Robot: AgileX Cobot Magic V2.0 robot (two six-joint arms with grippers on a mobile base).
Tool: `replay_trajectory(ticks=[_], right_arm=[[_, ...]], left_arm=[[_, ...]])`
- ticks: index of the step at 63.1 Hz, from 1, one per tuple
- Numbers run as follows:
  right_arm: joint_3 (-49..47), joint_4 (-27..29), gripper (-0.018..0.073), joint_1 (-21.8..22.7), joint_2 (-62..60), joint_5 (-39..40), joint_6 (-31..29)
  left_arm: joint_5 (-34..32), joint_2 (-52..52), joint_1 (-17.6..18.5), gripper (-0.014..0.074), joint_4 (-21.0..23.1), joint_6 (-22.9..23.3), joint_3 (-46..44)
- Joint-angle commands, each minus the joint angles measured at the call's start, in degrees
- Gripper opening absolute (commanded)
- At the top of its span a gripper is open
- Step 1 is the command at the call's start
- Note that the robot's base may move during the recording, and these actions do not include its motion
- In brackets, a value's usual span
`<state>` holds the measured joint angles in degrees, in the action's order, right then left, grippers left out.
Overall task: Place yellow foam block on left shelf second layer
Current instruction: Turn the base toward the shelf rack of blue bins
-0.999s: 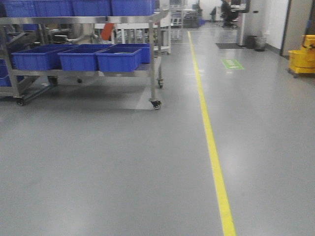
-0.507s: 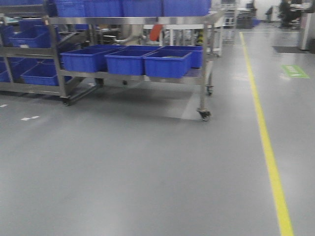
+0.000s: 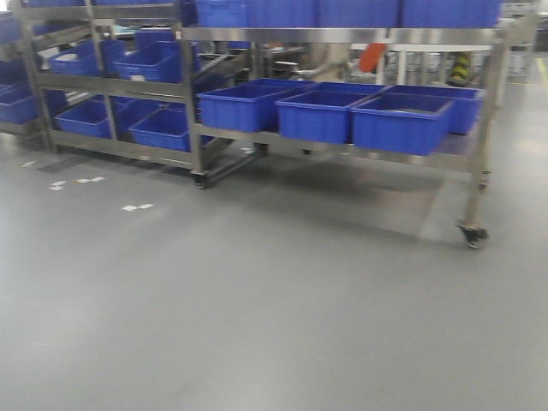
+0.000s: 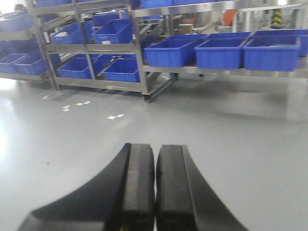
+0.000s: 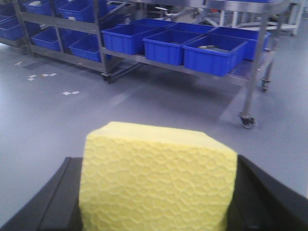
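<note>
The yellow foam block (image 5: 159, 178) fills the bottom of the right wrist view, pressed between the black fingers of my right gripper (image 5: 156, 166), which is shut on it above the floor. My left gripper (image 4: 155, 147) is shut and empty, its two pads together, pointing at the racks. The left shelf (image 3: 111, 84) is a stainless-steel rack at the far left with blue bins on its tiers. Its middle tier rail also shows in the left wrist view (image 4: 91, 47) and the right wrist view (image 5: 57, 21). Both grippers are well short of it.
A second wheeled steel rack (image 3: 342, 141) stands to the right with a row of blue bins (image 3: 317, 116) on its lower tier and a caster (image 3: 473, 234) at the front right. White tape marks (image 3: 137, 206) lie on the grey floor before the left shelf.
The front view has swung left. The racks have slid right and grown larger, the left shelf has come into view, and the yellow floor line has nearly left the frame.
</note>
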<state>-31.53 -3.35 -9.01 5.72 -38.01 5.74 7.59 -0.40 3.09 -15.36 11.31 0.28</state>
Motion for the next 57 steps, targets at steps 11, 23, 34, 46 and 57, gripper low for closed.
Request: replay_trajectory(ticks=[11, 23, 34, 46, 57], right_arm=[[-1.7, -0.3, 0.0344, 0.2, 1.0, 5.2, -0.3], [-1.7, -0.3, 0.0344, 0.2, 1.0, 5.2, -0.3], [-1.7, -0.3, 0.0344, 0.2, 1.0, 5.2, -0.3], [-1.7, -0.3, 0.0344, 0.2, 1.0, 5.2, -0.3], [-1.7, -0.3, 0.0344, 0.2, 1.0, 5.2, -0.3]], left_arm=[[-4.9, -0.8, 0.2, 0.0136, 0.2, 0.2, 1.5], [-4.9, -0.8, 0.2, 0.0136, 0.2, 0.2, 1.5], [-4.9, -0.8, 0.2, 0.0136, 0.2, 0.2, 1.5], [-4.9, -0.8, 0.2, 0.0136, 0.2, 0.2, 1.5], [-4.9, -0.8, 0.2, 0.0136, 0.2, 0.2, 1.5]])
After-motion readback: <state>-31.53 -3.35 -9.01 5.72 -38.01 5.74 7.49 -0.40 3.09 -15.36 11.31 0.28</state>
